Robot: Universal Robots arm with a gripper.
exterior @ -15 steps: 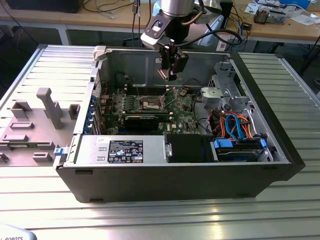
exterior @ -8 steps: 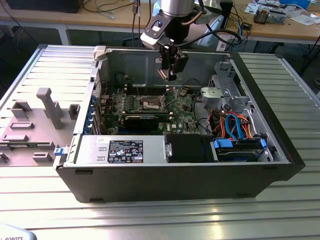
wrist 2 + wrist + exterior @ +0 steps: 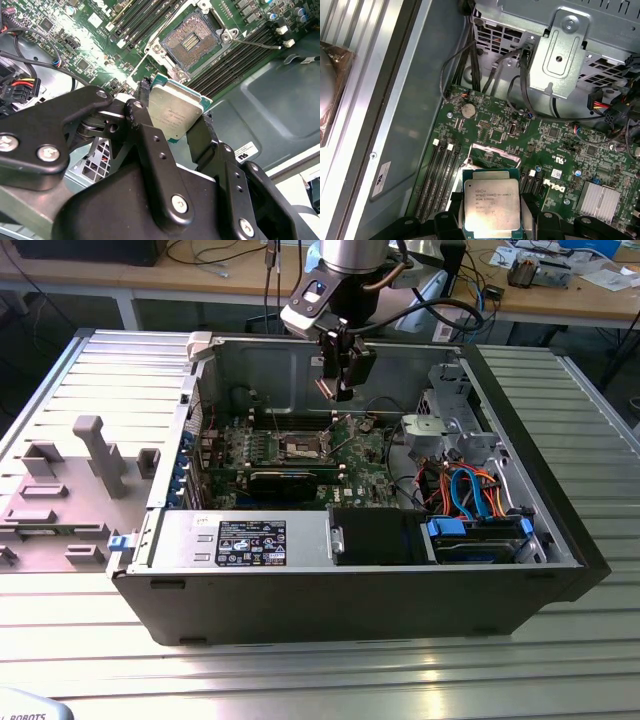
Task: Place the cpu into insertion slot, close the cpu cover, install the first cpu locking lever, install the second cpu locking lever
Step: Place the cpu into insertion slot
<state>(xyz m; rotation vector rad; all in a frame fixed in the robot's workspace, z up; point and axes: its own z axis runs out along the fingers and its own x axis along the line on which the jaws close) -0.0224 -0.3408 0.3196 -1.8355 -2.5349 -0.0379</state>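
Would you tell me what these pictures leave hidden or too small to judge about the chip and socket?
Chip underside: turned away in both wrist views.
Socket: mostly behind the held chip in the first wrist view; too small for detail in the exterior view.
Chip in the exterior view: too small, masked by the gripper.

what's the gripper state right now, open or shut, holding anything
gripper: closed on the cpu, which is held clear of the insertion slot, not yet seated.

Wooden desk (image 3: 585,306) behind ribbed metal table (image 3: 300,680)
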